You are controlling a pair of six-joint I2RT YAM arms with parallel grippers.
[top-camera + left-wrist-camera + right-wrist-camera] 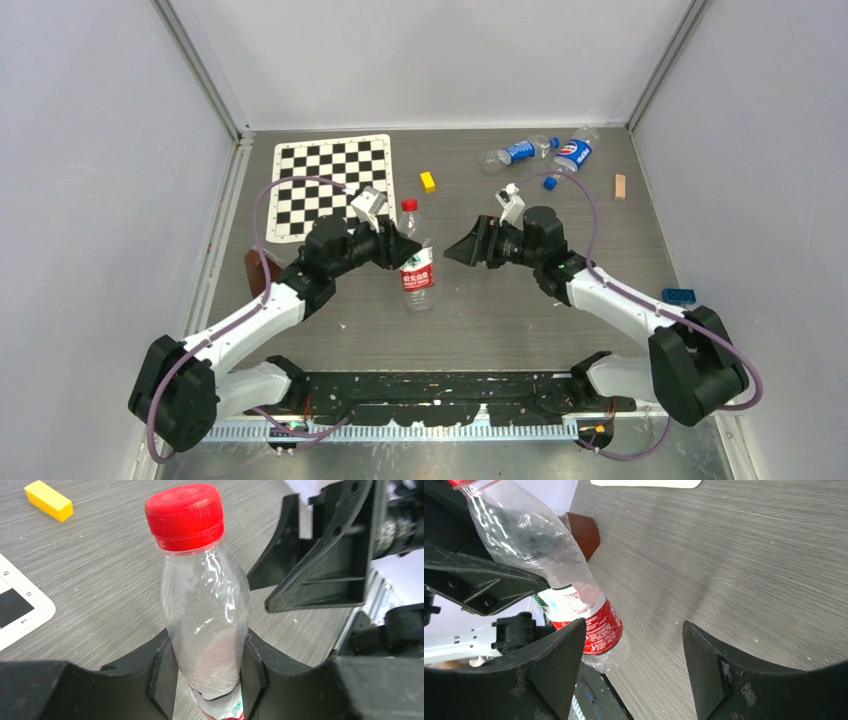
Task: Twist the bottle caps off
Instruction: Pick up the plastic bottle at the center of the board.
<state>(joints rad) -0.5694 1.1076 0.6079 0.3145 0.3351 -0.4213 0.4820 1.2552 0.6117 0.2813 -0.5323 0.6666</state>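
I see the table (500, 310) with a checkerboard (333, 185) at its far left. My left gripper (405, 245) is clamped on the body of the red-label bottle (417, 272), one finger (162, 675) on each side. The bottle is held in the air above the table's middle. My right gripper (455, 250) is just beside it on the right, jaws apart with nothing between them, not touching it. Two blue-label bottles (517, 152) (573, 152) lie on their sides at the far right, well apart from both arms. The red cap (185, 515) sits on its bottle. A blue cap (550, 183) shows by the right-hand lying bottle; I cannot tell whether it is on or off. A yellow block (428, 181) lies beyond the held bottle.
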